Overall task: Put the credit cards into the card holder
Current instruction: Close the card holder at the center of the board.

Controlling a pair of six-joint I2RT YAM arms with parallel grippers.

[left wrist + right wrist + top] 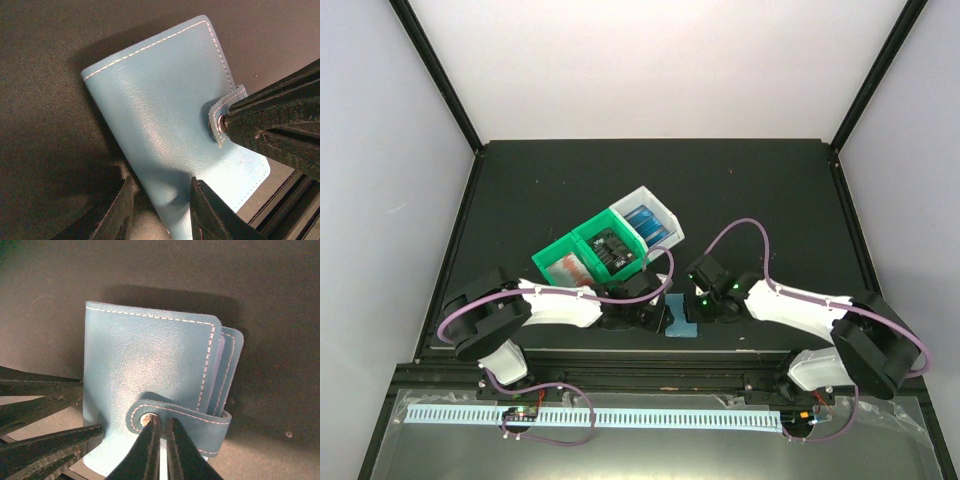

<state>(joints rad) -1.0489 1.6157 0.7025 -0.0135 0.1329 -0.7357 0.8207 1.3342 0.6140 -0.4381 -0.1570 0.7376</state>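
While card holder [150,355] lay shut & flat on black table [770,200], close to the near edge betw. the two arms, both claws were at it.

R gripper [160,424]: jaws nearly together, only a thin slit, tips at the stud of the snap tab [195,422]. From L wrist cam the tab end looked a bit lifted, so I judged it nipped, not just touched.

L gripper [160,185]: jaws apart, straddling one long edge nr a corner. One finger was over the cover, the other beside it on the table. No clamp seen; prob. just pinning.

Credit cards [613,250] were not at the holder. They sat in green bins [560,243] & white bin [666,213] further back, well apart from it. Red-white, black & blue lots, one per compartment as far as top cam showed.

Handling, my guess:
- Holder is light, w/ soft leather-type skin, stitched edges & a smooth face. Likely to slide on table & flop when opened, so needs one claw holding it down.
- Best hold for unsnapping = tab end, pulled up & away from stud. Then take the free cover edge, not the spine.
- Cards are thin, stiff & slick, lying low in bins, so hard to get under. Grip by an edge, poss. tilt vs bin wall.
- Pockets inside not visible, so fit unk.
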